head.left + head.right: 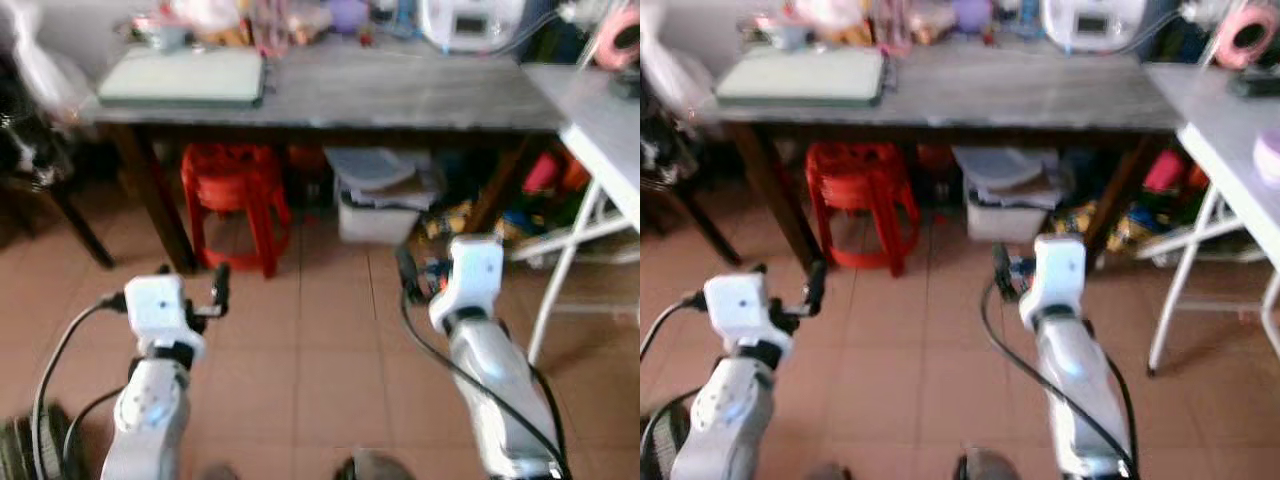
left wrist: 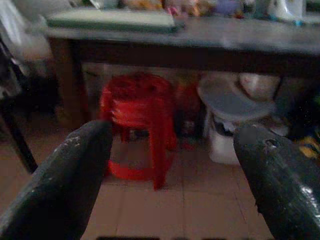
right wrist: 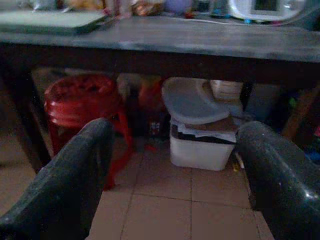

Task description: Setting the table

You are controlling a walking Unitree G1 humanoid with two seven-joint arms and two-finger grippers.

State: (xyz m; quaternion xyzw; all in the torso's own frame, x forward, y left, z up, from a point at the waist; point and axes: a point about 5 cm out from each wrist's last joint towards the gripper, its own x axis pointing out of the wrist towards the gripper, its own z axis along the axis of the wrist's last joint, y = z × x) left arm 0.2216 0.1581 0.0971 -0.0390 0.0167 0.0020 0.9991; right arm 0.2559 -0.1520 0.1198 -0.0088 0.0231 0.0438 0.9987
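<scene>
Facing the table [image 1: 400, 95], both empty hands spread: left hand [image 2: 172, 165], right hand [image 3: 175, 165].

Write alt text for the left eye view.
Two silver robot arms reach forward over a tiled floor, the left gripper and right gripper both empty, facing a long grey table. On the table lie a pale green board and blurred clutter; beneath it stand a red stool and a white bin.
</scene>
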